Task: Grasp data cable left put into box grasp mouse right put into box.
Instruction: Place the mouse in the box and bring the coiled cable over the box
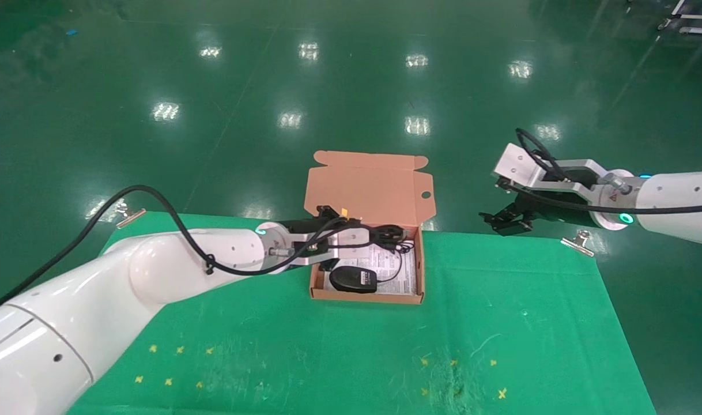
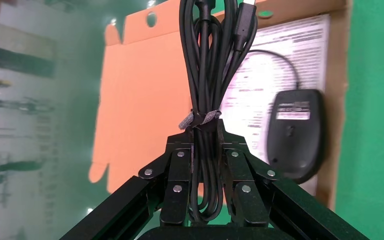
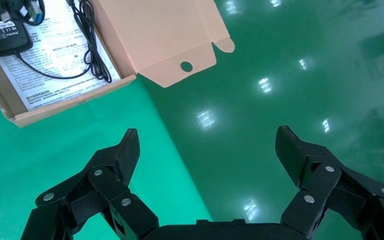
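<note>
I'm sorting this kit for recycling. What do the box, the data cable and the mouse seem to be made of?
The box: orange-brown cardboard, matte, with die-cut tabs and a round hole in the flap.
The data cable, clamped in the left pincer: apparently rubbery black plastic sheathing, smooth, with a fabric-looking tie.
The mouse: likely hard black plastic, semi-matte, bearing a white label.

Glossy dark green floor (image 1: 339, 75) with ceiling-light reflections beyond a green-clothed table (image 1: 501, 323).
</note>
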